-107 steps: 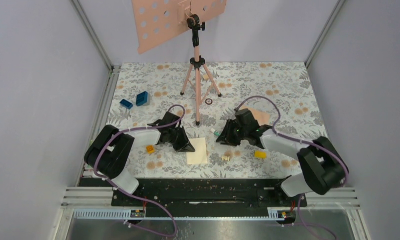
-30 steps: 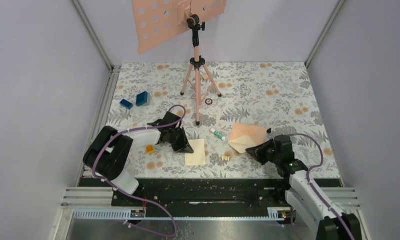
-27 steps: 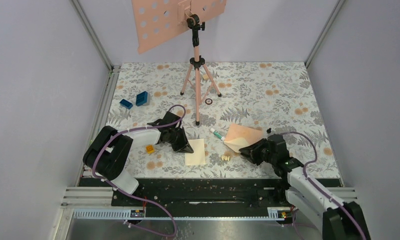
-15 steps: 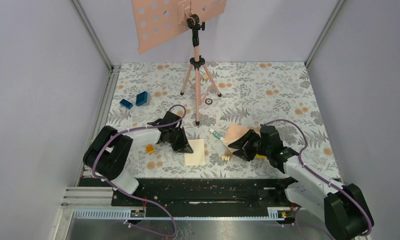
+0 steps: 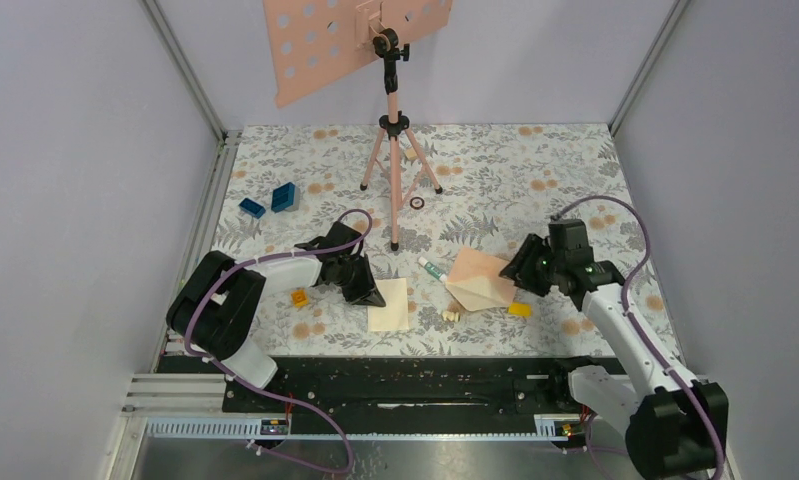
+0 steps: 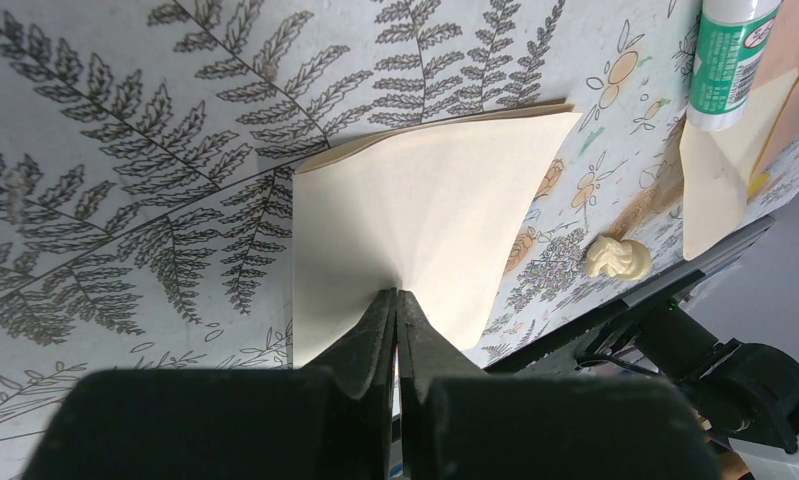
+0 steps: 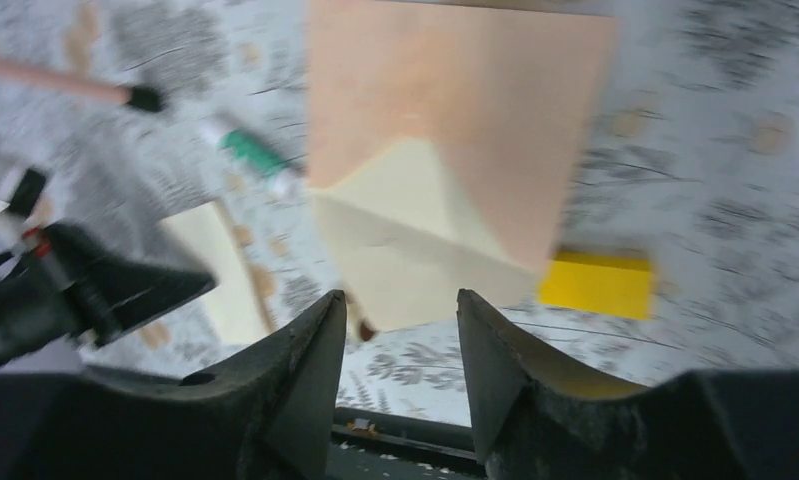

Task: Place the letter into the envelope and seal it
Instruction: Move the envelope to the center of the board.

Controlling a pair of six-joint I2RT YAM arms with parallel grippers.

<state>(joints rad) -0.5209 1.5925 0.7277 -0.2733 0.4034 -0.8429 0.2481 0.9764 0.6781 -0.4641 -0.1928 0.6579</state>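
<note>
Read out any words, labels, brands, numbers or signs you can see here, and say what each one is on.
Nothing can be read.
On the glue stick: print on the green and white label, too small and cut off to read.
On the letter and the envelope: no writing shows.

The letter (image 6: 425, 220) and the envelope (image 7: 455, 120) are thin, matt paper.

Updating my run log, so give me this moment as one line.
left gripper: shut on letter | right gripper: open, near envelope, holding nothing | letter: outside envelope | stage: insertion not yet begun
</note>
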